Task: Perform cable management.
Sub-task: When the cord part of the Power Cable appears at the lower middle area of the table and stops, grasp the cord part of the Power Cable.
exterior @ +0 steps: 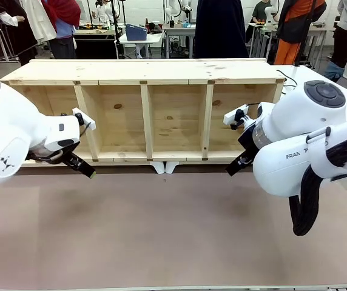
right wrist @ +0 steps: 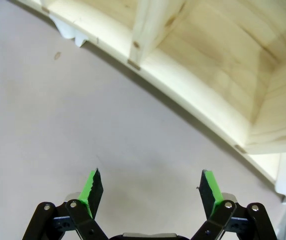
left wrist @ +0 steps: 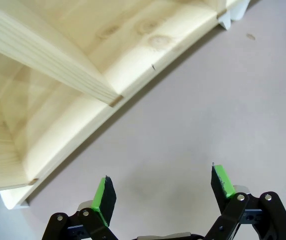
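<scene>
A long pale wooden shelf (exterior: 143, 73) is lying on its side across the far part of a brown bench (exterior: 161, 230), with its four open compartments facing the robot. Two small white pieces (exterior: 164, 167) are poking out from under the middle of its front edge.

The left claw (exterior: 82, 168) is hanging low at the shelf's left end, just in front of the bottom rail near the first divider. In the left wrist view, this claw (left wrist: 162, 187) is standing spread wide, its green pads (left wrist: 102, 195) well apart over bare bench, pinching nothing.

The right claw (exterior: 234, 167) is sitting low in front of the rightmost compartment, close to the bottom rail. In the right wrist view, this claw (right wrist: 150, 187) is likewise spread wide, its green pads (right wrist: 210, 187) gripping nothing, with the shelf's front edge running across the picture above them.

A thin black line, which appears to be the cable (exterior: 282, 76), is curving over the pale surface just behind the shelf's right end, well apart from both claws. How far it is running cannot be told.

People are standing in the background beyond the bench.
</scene>
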Robot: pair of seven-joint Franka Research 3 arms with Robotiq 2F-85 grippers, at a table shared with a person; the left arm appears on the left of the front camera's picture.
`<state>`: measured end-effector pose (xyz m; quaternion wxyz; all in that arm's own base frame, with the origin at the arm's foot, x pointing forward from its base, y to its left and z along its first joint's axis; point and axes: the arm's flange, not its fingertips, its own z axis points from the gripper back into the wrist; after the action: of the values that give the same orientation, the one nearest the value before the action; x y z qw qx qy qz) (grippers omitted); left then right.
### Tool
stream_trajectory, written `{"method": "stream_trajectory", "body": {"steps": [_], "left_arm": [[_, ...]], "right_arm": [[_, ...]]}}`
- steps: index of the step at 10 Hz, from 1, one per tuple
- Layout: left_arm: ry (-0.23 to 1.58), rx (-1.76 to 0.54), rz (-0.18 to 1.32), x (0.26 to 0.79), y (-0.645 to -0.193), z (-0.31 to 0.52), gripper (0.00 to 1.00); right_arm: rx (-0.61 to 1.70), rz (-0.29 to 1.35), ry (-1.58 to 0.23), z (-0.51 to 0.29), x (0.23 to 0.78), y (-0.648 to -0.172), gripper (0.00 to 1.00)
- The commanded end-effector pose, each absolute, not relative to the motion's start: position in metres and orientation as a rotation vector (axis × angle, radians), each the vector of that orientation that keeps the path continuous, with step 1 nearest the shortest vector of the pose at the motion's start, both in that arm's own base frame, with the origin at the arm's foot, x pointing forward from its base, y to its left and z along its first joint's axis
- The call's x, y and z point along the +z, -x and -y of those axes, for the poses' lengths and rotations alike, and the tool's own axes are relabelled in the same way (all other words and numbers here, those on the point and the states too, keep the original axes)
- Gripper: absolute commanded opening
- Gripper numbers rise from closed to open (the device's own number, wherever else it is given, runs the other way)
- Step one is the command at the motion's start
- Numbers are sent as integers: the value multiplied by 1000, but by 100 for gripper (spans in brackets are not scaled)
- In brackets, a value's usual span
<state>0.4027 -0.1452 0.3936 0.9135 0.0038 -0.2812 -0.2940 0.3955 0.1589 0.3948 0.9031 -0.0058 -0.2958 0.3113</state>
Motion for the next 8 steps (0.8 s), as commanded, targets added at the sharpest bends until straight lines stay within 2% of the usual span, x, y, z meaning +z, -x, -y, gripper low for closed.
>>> {"method": "stream_trajectory", "body": {"steps": [1, 8], "left_arm": [[-57, -573, 620, 422, -364, 140, 100], [-166, -513, 780, 508, -265, 106, 100]], "right_arm": [[611, 639, 65, -159, 417, -365, 100], [499, 812, 134, -139, 513, -281, 100]]}}
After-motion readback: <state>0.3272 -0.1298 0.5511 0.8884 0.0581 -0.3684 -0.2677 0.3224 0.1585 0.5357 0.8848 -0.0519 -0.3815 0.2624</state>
